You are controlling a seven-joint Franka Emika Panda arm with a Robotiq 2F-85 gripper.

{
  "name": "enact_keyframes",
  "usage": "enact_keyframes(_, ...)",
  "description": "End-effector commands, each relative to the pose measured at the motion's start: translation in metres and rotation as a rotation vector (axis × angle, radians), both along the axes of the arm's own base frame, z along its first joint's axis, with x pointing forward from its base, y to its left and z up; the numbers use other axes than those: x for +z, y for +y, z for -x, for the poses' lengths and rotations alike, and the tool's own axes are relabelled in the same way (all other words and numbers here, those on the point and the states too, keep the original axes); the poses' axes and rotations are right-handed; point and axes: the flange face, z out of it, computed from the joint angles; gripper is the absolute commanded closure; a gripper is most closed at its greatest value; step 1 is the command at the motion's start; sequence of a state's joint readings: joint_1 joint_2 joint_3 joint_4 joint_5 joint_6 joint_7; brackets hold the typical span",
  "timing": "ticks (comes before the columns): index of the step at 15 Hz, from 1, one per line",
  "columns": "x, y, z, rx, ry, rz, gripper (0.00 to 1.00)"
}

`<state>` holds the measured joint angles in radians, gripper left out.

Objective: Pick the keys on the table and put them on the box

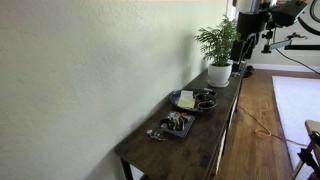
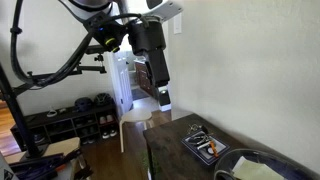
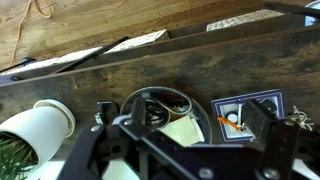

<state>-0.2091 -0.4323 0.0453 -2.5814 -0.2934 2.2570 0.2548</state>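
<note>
Gripper [image 3: 185,112] wide open, empty, high over table [image 3: 100,75]. We place keys [image 3: 298,121] far right of it (just beyond box [image 3: 248,113]); travel rightward, then descend.

The arm [image 2: 100,38] reaches over from up high, wrist bent downward, its gripper [image 2: 163,99] pointing down with jaws spread wide, empty.

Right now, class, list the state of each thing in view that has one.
keys: lying on table, beside box, ungrasped.
box: holds small items.
gripper: raised, open, empty.
plant: upright in white pot.
</note>
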Motion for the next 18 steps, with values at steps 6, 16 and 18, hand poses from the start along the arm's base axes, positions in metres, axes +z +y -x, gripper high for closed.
enact_keyframes(6, 0.001, 0.0, 0.0, 0.0, 0.001, 0.0, 0.0)
enact_keyframes(16, -0.032, 0.03, -0.036, -0.082, 0.004, -0.03, 0.0)
enact_keyframes(18, -0.042, 0.038, -0.049, -0.114, 0.0, -0.046, 0.0)
